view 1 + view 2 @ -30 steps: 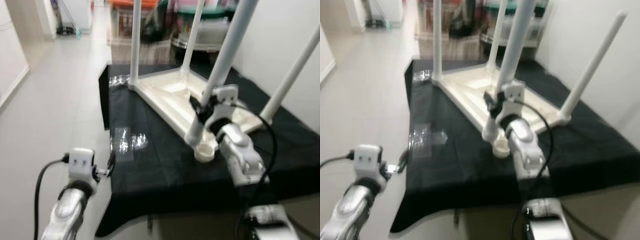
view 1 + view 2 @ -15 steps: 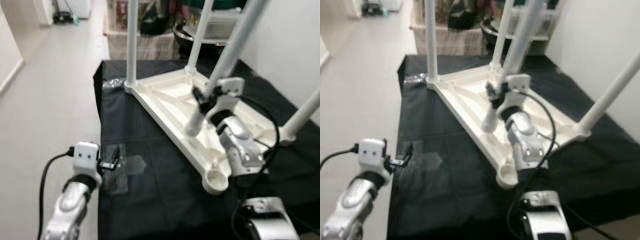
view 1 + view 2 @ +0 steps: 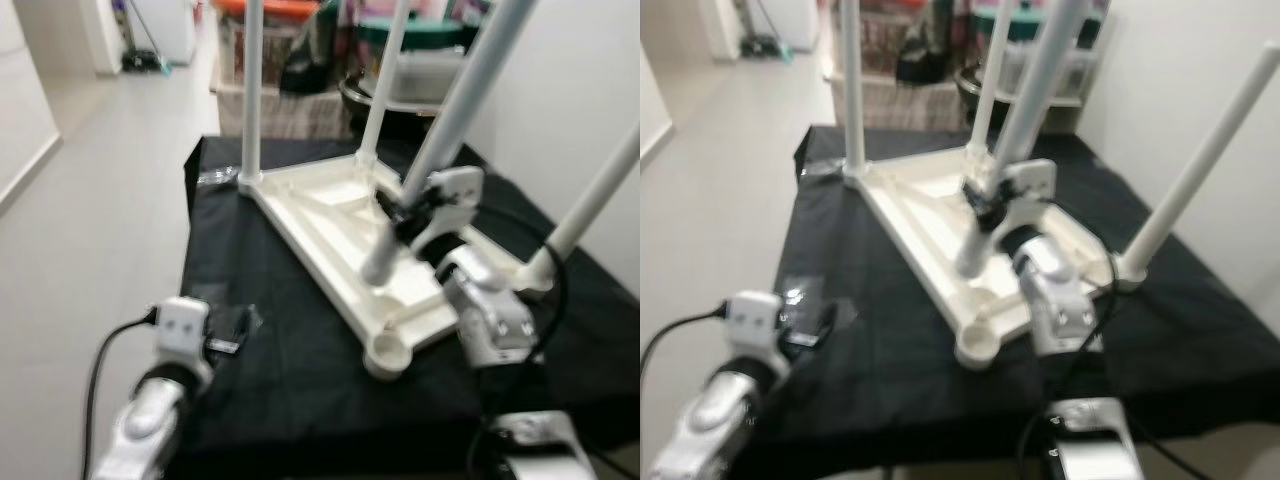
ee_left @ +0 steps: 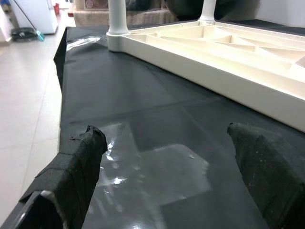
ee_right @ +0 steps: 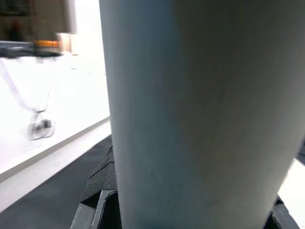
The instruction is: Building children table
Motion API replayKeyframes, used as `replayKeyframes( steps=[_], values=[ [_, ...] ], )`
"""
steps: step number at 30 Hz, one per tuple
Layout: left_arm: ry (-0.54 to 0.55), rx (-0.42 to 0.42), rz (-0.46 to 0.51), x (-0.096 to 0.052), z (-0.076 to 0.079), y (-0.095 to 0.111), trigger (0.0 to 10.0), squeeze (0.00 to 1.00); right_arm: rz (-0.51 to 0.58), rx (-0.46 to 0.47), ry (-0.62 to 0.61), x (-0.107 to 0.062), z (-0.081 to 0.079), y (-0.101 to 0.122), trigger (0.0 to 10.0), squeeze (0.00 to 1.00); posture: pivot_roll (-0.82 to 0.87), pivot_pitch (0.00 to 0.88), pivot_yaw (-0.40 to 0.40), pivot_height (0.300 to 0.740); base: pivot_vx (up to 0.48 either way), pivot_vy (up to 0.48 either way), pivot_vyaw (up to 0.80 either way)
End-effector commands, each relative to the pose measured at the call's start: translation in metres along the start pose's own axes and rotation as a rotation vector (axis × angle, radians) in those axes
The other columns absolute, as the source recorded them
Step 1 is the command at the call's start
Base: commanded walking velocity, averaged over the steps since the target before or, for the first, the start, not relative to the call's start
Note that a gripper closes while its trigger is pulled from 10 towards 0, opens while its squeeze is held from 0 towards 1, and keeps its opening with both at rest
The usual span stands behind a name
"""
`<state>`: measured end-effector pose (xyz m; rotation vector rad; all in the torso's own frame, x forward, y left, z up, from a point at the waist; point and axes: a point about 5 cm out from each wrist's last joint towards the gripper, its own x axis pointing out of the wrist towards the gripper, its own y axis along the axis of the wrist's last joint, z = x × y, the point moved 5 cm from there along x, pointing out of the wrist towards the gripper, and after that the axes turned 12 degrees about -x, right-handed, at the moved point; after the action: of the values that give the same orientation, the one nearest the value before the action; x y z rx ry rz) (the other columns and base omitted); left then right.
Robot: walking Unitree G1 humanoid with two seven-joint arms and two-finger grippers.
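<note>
Scene: We see a counter (image 3: 300,400) draped in black cloth, with pale floor to our left and a white wall to our right.
Children's table: The white plastic tabletop (image 3: 345,215) lies upside down on the black cloth, its ribbed underside facing up.
Fitted legs: Three white legs (image 3: 249,90) stand up from three corners of the tabletop.
Empty socket: The near corner has a round open socket (image 3: 385,355) with no leg in it.
Loose leg: A fourth white leg (image 3: 450,120) slants up and to the right; its lower end hangs just above the tabletop, behind the empty socket.
Right gripper: Our right gripper (image 3: 400,212) is clamped around the lower part of the loose leg; the right wrist view shows the leg's white tube (image 5: 190,114) pressed between the black fingers.
Left gripper: Our left gripper (image 3: 232,333) hovers low over the counter's near left part, fingers (image 4: 78,162) spread wide, holding nothing.
Clear plastic: A shiny clear plastic sheet (image 4: 157,174) lies flat on the cloth just ahead of the left gripper.
Background: Blurred bins and a dark bag (image 3: 310,60) sit behind the counter.
</note>
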<state>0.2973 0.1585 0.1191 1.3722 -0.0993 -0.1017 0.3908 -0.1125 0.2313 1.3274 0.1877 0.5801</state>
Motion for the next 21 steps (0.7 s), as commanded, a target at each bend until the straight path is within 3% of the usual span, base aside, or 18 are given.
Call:
replayKeyframes(
  steps=[1, 3, 5, 6, 7, 12, 15, 16, 21],
  values=[
    [-0.023, -0.017, -0.008, 0.001, 0.006, -0.002, 10.0, 0.0, -0.009, -0.037, 0.086, -0.006, -0.006, -0.001, 10.0, 0.0, 0.01, 0.0, -0.094, 0.74, 0.0, 0.0, 0.0],
    [-0.023, -0.017, -0.008, 0.001, 0.006, -0.002, 10.0, 0.0, -0.009, -0.037, 0.086, -0.006, -0.006, -0.001, 10.0, 0.0, 0.01, 0.0, -0.094, 0.74, 0.0, 0.0, 0.0],
    [-0.025, -0.016, -0.013, 0.0, 0.006, -0.004, 10.0, 0.0, 0.024, -0.047, 0.302, -0.016, -0.028, 0.004, 10.0, 0.0, 0.01, 0.0, -0.096, 0.74, 0.0, 0.0, 0.0],
    [-0.025, -0.016, -0.013, 0.0, 0.006, -0.004, 10.0, 0.0, 0.024, -0.047, 0.302, -0.016, -0.028, 0.004, 10.0, 0.0, 0.01, 0.0, -0.096, 0.74, 0.0, 0.0, 0.0],
    [-0.025, -0.011, -0.017, 0.0, 0.005, -0.005, 10.0, 0.0, 0.048, -0.044, 0.377, -0.022, -0.033, 0.008, 10.0, 0.0, 0.01, 0.0, -0.096, 0.74, 0.0, 0.0, 0.0],
    [-0.02, -0.009, -0.017, -0.001, 0.004, -0.005, 10.0, 0.0, 0.046, -0.028, 0.473, -0.024, -0.023, 0.007, 10.0, 0.0, 0.02, 0.0, -0.105, 0.74, 0.0, 0.0, 0.0],
    [-0.013, -0.012, -0.016, -0.003, 0.002, -0.005, 10.0, 0.0, 0.05, 0.058, 0.603, -0.032, -0.022, 0.01, 10.0, 0.0, 0.02, 0.0, -0.105, 0.74, 0.0, 0.0, 0.0],
    [-0.011, -0.011, -0.018, -0.004, 0.002, -0.005, 10.0, 0.0, 0.049, 0.082, 0.681, -0.038, -0.028, 0.008, 10.0, 0.0, 0.04, 0.0, -0.116, 0.74, 0.0, 0.0, 0.0],
    [-0.011, -0.01, -0.022, -0.005, 0.002, -0.006, 10.0, 0.0, -0.002, 0.089, 0.775, -0.044, -0.04, -0.01, 10.0, 0.0, 0.04, 0.0, -0.116, 0.74, 0.0, 0.0, 0.0]
  ],
)
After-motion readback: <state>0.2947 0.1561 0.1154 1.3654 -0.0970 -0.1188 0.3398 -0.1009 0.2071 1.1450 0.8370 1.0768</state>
